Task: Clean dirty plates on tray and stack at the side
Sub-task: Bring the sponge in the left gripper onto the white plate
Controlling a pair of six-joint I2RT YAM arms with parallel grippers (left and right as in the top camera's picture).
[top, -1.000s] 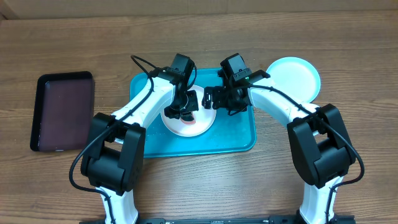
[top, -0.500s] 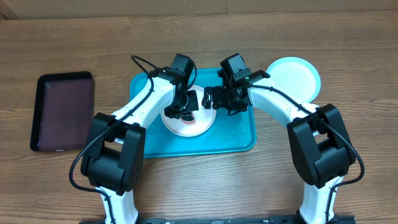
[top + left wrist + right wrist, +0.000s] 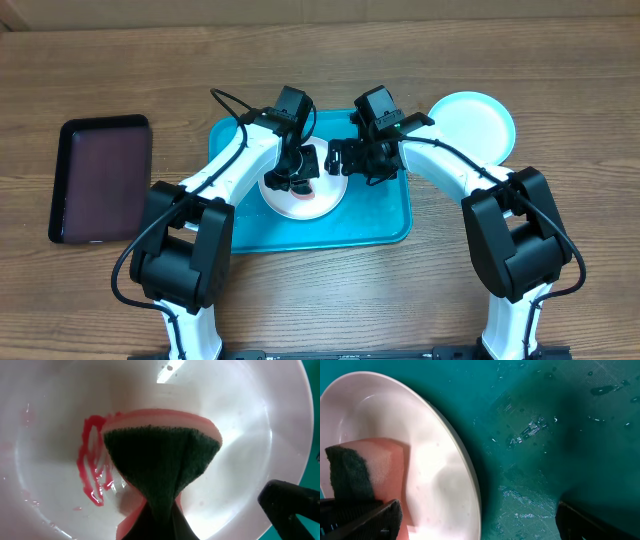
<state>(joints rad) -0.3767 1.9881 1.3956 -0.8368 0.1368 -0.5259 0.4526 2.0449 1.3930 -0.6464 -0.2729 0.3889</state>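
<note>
The left gripper [image 3: 293, 178] is clamped on a pink-and-green sponge [image 3: 160, 460], pressed into the white plate [image 3: 245, 420] near the middle of the teal tray [image 3: 380, 215], with red smears [image 3: 91, 470] alongside. The right gripper [image 3: 344, 158] gapes astride the plate's rim, gripping nothing. On the wet tray, a hard scrub could skid the plate.

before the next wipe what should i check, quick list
1. Grip on the sponge: ok, left gripper shut on it.
2. Sponge resting on the white plate: ok.
3. Plate free of red smear: not ok, streaks show beside the sponge.
4. Steadying by the right gripper: cannot tell, open with jaws either side of the rim.
5. White plate on the tray: ok.
6. Stack spot: ok, light blue plate lies beside the tray.
</note>
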